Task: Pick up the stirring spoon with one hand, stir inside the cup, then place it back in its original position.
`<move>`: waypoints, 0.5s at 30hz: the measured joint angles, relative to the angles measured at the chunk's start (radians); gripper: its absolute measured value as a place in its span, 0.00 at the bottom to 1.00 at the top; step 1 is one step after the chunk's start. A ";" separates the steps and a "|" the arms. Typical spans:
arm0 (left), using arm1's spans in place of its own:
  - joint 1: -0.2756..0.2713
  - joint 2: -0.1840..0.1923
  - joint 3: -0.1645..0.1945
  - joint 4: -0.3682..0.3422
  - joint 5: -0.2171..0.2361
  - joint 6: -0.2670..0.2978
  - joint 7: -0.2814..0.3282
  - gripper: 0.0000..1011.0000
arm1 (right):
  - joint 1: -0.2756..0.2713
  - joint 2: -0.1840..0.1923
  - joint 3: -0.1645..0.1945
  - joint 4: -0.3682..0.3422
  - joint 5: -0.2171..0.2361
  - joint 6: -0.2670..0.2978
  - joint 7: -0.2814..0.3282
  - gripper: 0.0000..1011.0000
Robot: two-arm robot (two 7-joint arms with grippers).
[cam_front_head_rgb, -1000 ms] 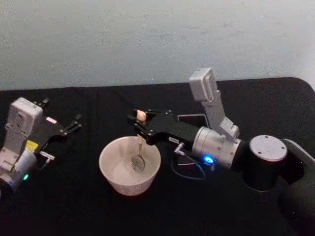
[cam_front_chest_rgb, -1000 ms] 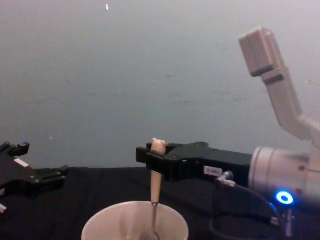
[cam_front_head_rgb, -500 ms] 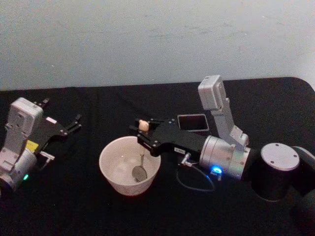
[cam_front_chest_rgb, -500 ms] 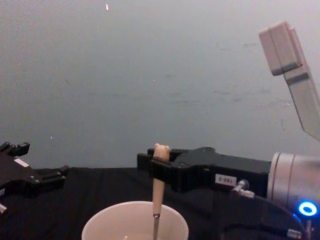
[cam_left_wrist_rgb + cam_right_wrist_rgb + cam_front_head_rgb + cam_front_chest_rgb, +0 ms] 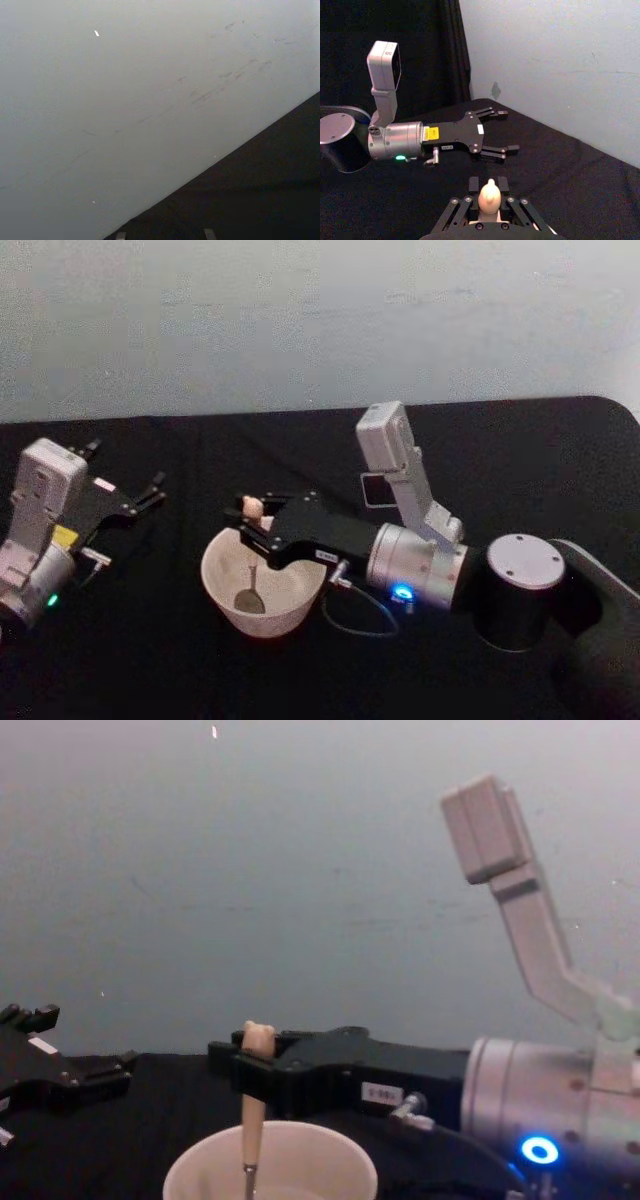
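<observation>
The wide cream-white cup [image 5: 278, 616] stands on the black table, left of centre. The stirring spoon [image 5: 250, 558] stands upright in its left half, with the bear-head knob on top and the metal bowl low inside. My right gripper [image 5: 254, 521] reaches in from the right and is shut on the beige handle just under the knob. The chest view shows the spoon [image 5: 252, 1110], the right gripper [image 5: 250, 1072] and the cup [image 5: 315, 1160] side-on. From the right wrist, the knob [image 5: 489, 196] sits between the fingers. The dark grey holder [image 5: 374, 492] is behind, partly hidden by the arm. My left gripper [image 5: 152, 491] rests open at far left.
The right arm's grey wrist camera [image 5: 387, 443] stands up to the right of the cup. A cable loop [image 5: 355, 625] hangs by the cup's right side. The left gripper [image 5: 496, 131] lies across the table from the spoon. A pale wall bounds the table's back edge.
My right gripper has carried the spoon from the cup's right side to its left side, still shut on the handle. The left arm has stayed put.
</observation>
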 joint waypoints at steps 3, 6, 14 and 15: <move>0.000 0.000 0.000 0.000 0.000 0.000 0.000 0.99 | 0.019 -0.022 -0.011 0.029 -0.011 -0.006 -0.006 0.21; 0.000 0.000 0.000 0.000 0.000 0.000 0.000 0.99 | 0.032 -0.037 -0.014 0.051 -0.020 -0.010 -0.013 0.21; 0.000 0.000 0.000 0.000 0.000 0.000 0.000 0.99 | 0.067 -0.078 -0.015 0.117 -0.045 -0.017 -0.033 0.21; 0.000 0.000 0.000 0.000 0.000 0.000 0.000 0.99 | 0.070 -0.081 -0.014 0.122 -0.047 -0.018 -0.035 0.21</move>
